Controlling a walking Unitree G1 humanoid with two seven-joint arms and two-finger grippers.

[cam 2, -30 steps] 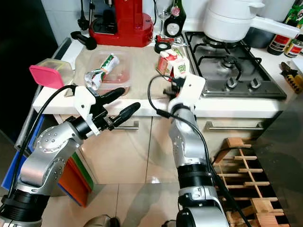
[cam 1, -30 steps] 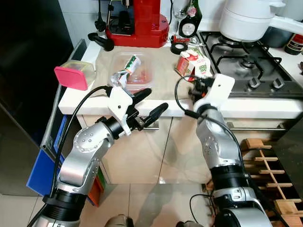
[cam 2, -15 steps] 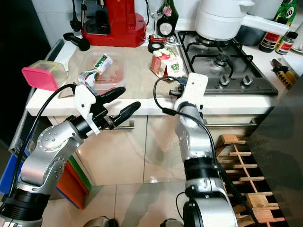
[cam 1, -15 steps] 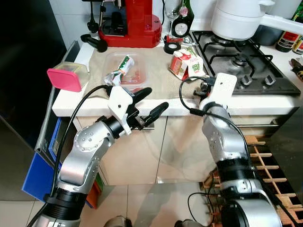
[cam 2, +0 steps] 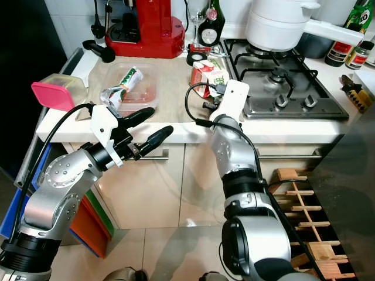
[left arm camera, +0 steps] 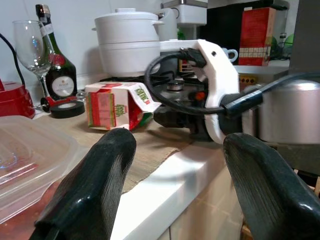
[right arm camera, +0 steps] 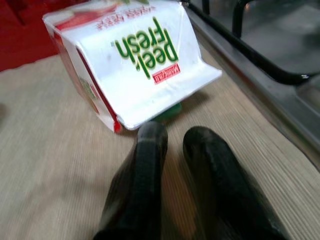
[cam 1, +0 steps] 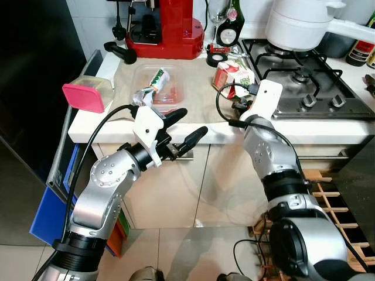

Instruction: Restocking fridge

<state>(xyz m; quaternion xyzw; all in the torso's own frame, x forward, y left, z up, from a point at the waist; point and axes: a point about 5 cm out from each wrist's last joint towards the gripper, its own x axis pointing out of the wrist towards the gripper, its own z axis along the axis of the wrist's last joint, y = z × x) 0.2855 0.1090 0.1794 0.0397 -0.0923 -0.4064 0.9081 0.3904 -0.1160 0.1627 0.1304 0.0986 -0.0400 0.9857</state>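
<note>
A red, white and green carton [cam 1: 233, 75] lies on its side on the beige mat of the counter, near the hob. My right gripper [right arm camera: 175, 136] rests low on the mat just short of the carton [right arm camera: 130, 70], fingers slightly apart with nothing between them. Its white wrist housing [cam 1: 262, 99] hides the fingers in the eye views. My left gripper [cam 1: 190, 123] hangs open in front of the counter's front edge, holding nothing. Behind it, a clear plastic tub [cam 1: 159, 86] holds a crumpled packet.
A pink-lidded box [cam 1: 88, 93] stands at the counter's left corner beside the dark fridge [cam 1: 35, 88]. At the back are a red coffee machine [cam 1: 170, 26], a bottle [cam 1: 234, 23] and a tape roll [cam 1: 215, 58]. A white pot [cam 1: 299, 23] sits on the hob [cam 1: 310, 82].
My right wrist has moved forward and a little left over the counter, closer to the carton. The head camera has shifted. The left arm has kept its pose.
</note>
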